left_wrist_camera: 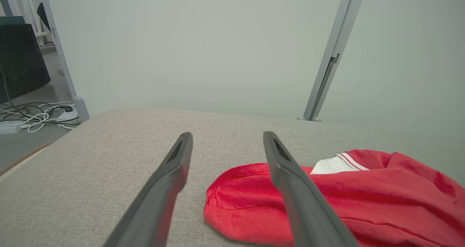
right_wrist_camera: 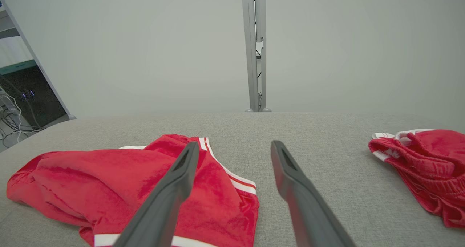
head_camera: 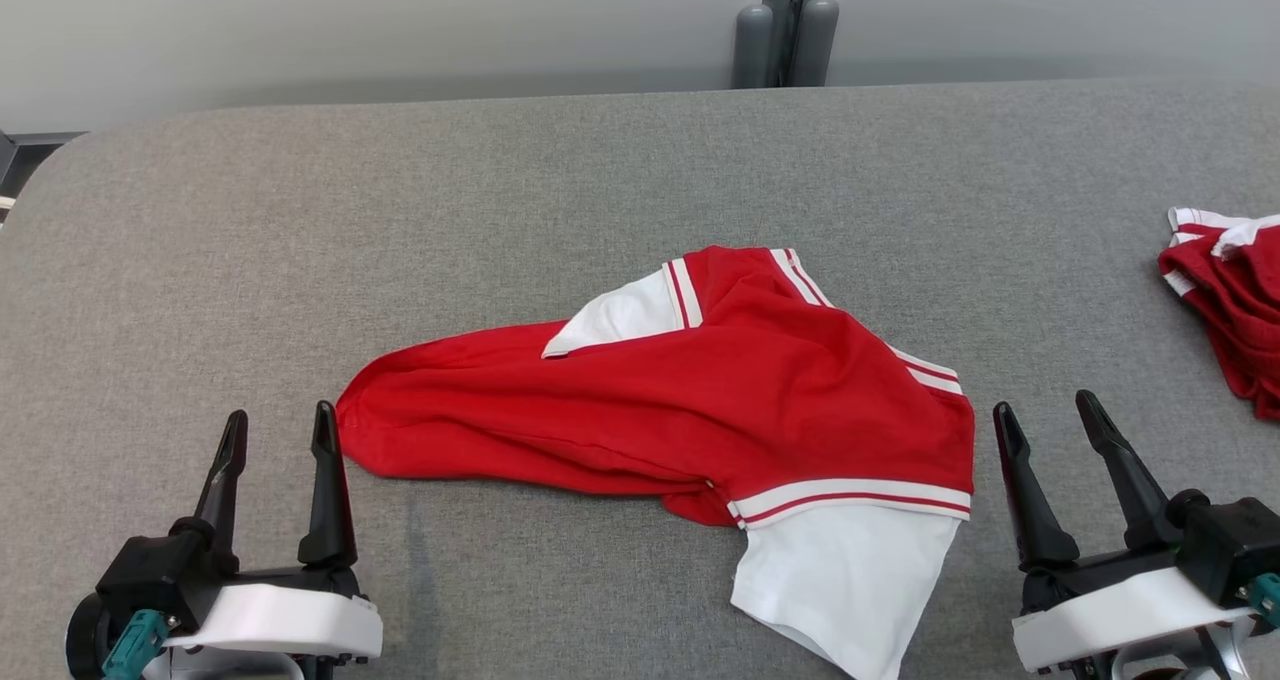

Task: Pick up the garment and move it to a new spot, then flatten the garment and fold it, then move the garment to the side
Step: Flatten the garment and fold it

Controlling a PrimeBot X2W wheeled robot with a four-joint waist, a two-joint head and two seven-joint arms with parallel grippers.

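1. Two grippers sit low at the near side of the grey table (head_camera: 400, 210), one on each side of the red garment (head_camera: 700, 390).
2. The left gripper (head_camera: 281, 412) has its two dark fingers spread wide apart. It has hold of nothing. One finger tip is just beside the left end of the garment. It does not touch the cloth.
3. The right gripper (head_camera: 1044, 402) is spread wide too, and it has hold of nothing. It is near the right edge of the garment, with a thin strip of bare table in between.
4. The garment lies in the middle of the table, closer to the near side. It is red with white parts and white stripes.
5. The garment is bunched up, not flat. Its left end is thin and round. One white part sticks out at the near right, and a smaller white bit peeks out at the far side.
6. In the left wrist view, one finger crosses in front of the red end of the garment.
7. In the right wrist view, one finger covers part of the garment.
8. Another red and white cloth heap (head_camera: 1230, 300) lies at the far right of the table, well apart from the garment.
9. A grey post (head_camera: 790, 20) stands behind the table against a pale wall.
10. White cables (left_wrist_camera: 32, 116) lie on the floor off the left side of the table.
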